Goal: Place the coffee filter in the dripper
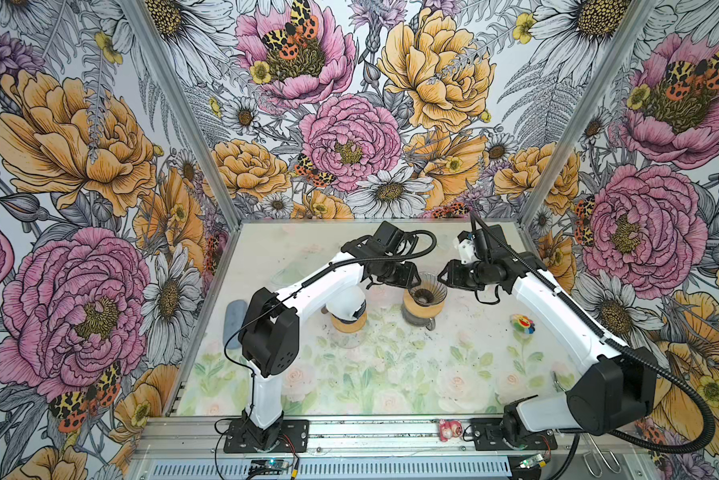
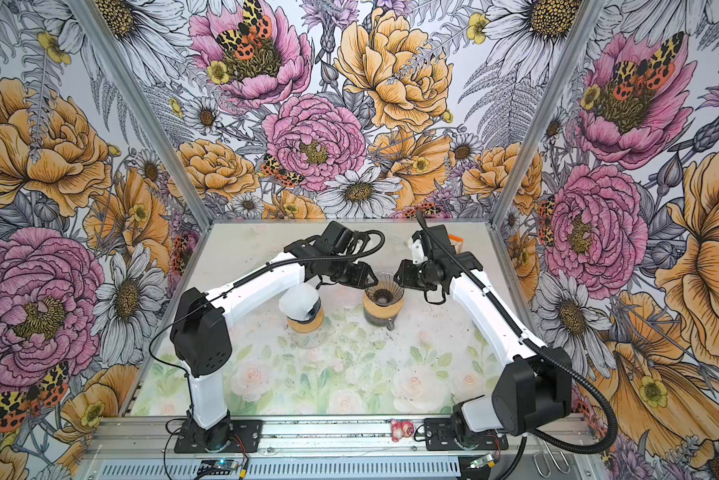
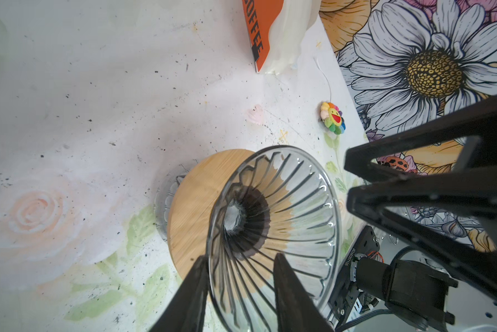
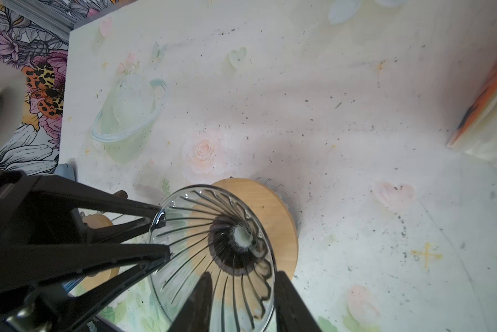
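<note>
The dripper (image 1: 426,291) (image 2: 384,291) is a clear ribbed glass cone on a round wooden collar, standing mid-table. Through its glass (image 3: 299,201) (image 4: 189,230) I see the wood and the table. My left gripper (image 3: 240,257) (image 1: 412,282) is open astride the rim, one finger outside the glass and one inside. Opposite it, my right gripper (image 4: 243,274) (image 1: 443,276) straddles the rim the same way, open. A stack of white coffee filters (image 3: 293,28) leans against an orange card (image 3: 255,31) at the back right. Neither gripper holds a filter.
A second wooden collar (image 1: 349,322) with a white rounded thing (image 1: 345,299) on it stands left of the dripper, partly under my left arm. A rainbow flower toy (image 1: 522,322) lies to the right, a blue-grey pad (image 1: 235,320) at the left edge, a pink toy (image 1: 447,430) on the front rail.
</note>
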You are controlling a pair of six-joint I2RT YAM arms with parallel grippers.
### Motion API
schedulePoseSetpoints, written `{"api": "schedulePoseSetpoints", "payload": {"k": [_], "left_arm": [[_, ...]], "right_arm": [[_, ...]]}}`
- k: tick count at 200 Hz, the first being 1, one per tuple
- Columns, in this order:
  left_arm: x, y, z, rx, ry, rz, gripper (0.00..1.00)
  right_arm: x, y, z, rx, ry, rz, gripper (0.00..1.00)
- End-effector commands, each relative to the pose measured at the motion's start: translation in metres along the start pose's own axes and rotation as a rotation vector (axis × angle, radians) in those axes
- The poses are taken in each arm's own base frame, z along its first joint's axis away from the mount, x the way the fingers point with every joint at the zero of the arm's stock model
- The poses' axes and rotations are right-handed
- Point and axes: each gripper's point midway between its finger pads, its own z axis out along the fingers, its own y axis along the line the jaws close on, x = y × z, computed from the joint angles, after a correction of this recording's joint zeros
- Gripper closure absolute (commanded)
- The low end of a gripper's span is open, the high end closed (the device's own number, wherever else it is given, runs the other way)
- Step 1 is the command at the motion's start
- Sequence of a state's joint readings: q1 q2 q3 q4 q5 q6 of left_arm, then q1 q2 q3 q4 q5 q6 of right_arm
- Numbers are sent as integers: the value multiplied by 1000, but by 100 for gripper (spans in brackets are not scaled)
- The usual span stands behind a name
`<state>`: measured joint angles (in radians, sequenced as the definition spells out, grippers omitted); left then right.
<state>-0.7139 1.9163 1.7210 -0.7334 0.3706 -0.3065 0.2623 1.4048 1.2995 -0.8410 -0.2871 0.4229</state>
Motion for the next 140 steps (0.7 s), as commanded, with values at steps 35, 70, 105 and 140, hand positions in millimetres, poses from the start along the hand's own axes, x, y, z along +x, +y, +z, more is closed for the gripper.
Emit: {"api": "schedulePoseSetpoints", "payload": {"k": [35, 70, 105, 140], "left_arm": [[-50, -22, -50, 1, -175, 96, 49], [-58, -29, -64, 3, -211, 118, 39], [-56, -32, -88, -28, -257, 145, 24], [-48, -27, -104, -64, -317, 176, 12]], "right_arm": [[-36, -7, -46, 128, -186, -68, 61], [-40, -20, -56, 188, -217, -62, 61], [-44, -48, -61, 248, -227, -13, 61], [-43, -85, -59, 312, -212, 68, 63]]}}
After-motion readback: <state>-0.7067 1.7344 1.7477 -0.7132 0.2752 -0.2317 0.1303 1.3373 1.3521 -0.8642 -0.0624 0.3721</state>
